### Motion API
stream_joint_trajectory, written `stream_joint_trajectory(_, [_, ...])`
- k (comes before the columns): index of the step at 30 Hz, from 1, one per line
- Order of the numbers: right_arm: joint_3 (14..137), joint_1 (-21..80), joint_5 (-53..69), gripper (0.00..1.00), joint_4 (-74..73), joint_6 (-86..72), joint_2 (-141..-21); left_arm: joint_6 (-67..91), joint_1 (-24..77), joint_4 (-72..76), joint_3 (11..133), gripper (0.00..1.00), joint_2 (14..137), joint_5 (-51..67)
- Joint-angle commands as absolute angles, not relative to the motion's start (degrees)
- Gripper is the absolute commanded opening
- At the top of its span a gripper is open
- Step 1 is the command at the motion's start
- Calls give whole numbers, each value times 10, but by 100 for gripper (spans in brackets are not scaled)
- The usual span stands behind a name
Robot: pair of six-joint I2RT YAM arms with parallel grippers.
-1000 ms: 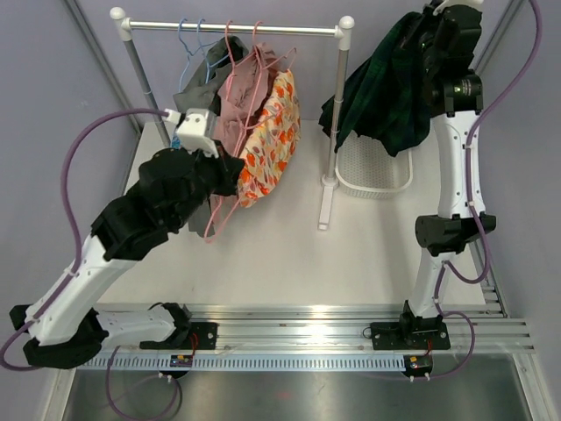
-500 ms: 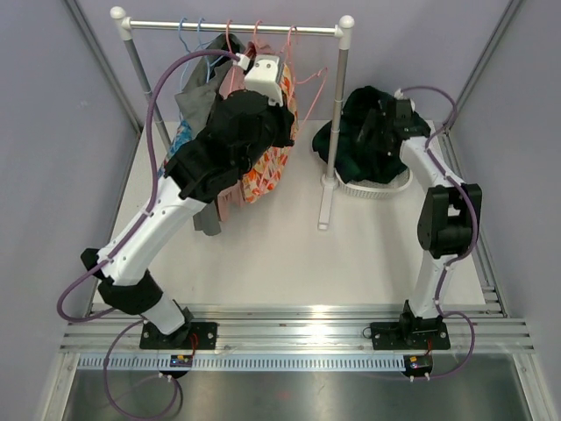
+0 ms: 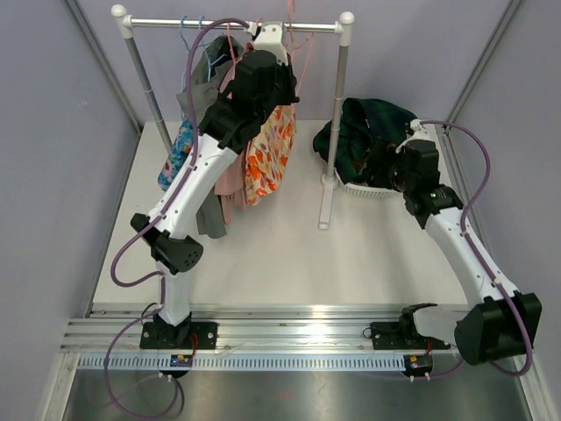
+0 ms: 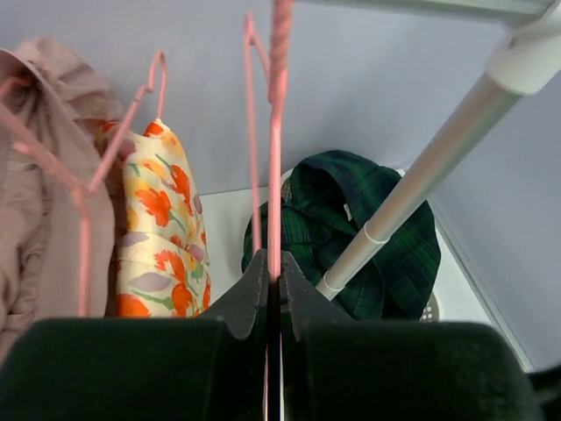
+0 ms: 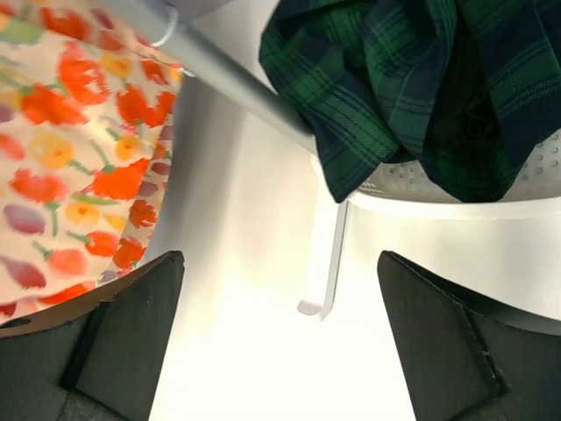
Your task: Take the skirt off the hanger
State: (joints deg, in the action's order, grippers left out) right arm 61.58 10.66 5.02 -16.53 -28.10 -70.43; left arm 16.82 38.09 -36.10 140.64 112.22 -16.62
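**Skirt dropped in basket; hanger carried to the rail**

Change since half a second before: the right gripper (image 5: 289,342) had moved toward the table's near edge. A second before, it had held the skirt high above the basket. Its jaws now stood wide apart and empty. The left gripper (image 4: 273,276) had moved from in front of the hanging clothes to just under the rail. It was clenched on the stem of a pink wire hanger (image 4: 279,132). Whether the hook sat on the rail could not be told.

The dark green plaid skirt (image 3: 372,132) lay off the hanger. It was heaped and crumpled in the white perforated plastic basket (image 3: 372,189) at the far right corner of the white table (image 3: 263,254). One fold spilled over the basket's left rim.

The white garment rack with a metal rail (image 3: 175,24) stood along the far edge. Its right post (image 3: 337,96) stood between the basket and the clothes. A cream garment with orange flowers (image 3: 272,153) and a beige-pink garment (image 3: 230,175) hung just left of the held hanger. The left arm hid part of both.
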Motion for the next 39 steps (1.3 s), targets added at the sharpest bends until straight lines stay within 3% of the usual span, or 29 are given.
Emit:
stream_joint_trajectory(1, [592,112,60,100,-168,-272,-672,176,381,-315,1440,0,1142,-99])
stream_joint_trajectory(4, [591,112,59,100,-183,-266,-656,188,382,-315,1394,2,1119,-98])
stream_joint_trajectory(5, [590,112,60,99,-183,-267,-652,190,382,-311,1377,7,1108,-101])
stream_joint_trajectory(6, [585,112,62,99,-184,-267,-646,189,383,-307,1361,21,1096,-105])
stream_joint_trajectory(7, [584,112,63,99,-184,-270,-643,188,383,-302,1325,26,1067,-109])
stream_joint_trajectory(16, [548,119,74,100,-186,-287,-611,152,382,-349,1290,49,970,-166])
stream_joint_trajectory(24, [540,119,63,99,-214,-275,-576,129,348,-362,1251,53,934,-198])
stream_joint_trajectory(39, [530,120,49,99,-227,-259,-570,141,318,-346,1244,52,983,-159])
